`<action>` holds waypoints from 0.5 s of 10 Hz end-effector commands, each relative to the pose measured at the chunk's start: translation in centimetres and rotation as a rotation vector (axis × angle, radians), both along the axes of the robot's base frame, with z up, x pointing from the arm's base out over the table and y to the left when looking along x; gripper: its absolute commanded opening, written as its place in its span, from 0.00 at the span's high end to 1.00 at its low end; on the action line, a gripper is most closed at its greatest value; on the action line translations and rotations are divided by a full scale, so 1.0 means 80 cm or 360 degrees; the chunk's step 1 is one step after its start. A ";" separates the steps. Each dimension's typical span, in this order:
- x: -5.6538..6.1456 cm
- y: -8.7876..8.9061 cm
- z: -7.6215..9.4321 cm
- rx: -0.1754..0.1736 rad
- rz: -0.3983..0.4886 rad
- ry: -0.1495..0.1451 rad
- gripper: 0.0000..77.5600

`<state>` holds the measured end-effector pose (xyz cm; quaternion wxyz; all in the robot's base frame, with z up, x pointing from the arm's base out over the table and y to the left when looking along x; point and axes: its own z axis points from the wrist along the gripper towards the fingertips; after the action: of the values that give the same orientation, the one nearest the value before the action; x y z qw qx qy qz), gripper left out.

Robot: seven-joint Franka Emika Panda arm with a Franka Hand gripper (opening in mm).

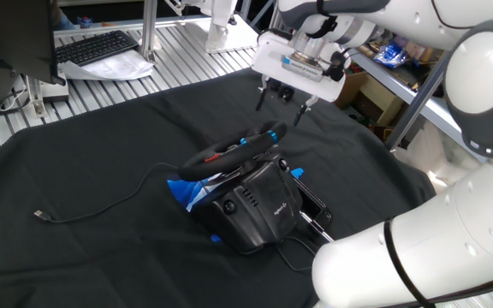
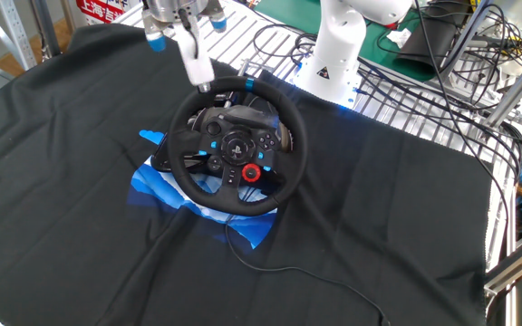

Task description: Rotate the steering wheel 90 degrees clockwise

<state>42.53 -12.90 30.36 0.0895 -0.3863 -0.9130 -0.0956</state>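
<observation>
The gripper (image 1: 282, 101), fingers spread and empty, hovers above the steering wheel (image 2: 236, 148); it should descend onto the far rim, straddling it squarely.

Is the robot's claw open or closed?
Open: the end effector hangs above the steering wheel with fingers apart, holding nothing.

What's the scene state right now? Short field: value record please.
gripper: open, empty, above the wheel's far rim, not touching
steering wheel: on its black base, blue stripe at the top of the rim, near the gripper
under base: blue sheet on black cloth
cable: loose on the cloth
task status: wheel not gripped
</observation>
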 end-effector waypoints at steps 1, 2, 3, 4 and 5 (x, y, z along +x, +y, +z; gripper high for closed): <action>0.005 0.001 -0.017 0.0158 -0.0321 0.0017 0.00; 0.006 0.002 -0.022 0.0160 -0.0311 0.0014 0.00; 0.006 0.002 -0.023 0.0160 -0.0311 0.0014 0.00; 0.007 0.002 -0.028 0.0160 -0.0295 0.0009 0.00; 0.007 0.001 -0.029 0.0160 -0.0283 0.0008 0.00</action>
<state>42.89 -12.84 28.39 0.1020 -0.4687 -0.8657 -0.1432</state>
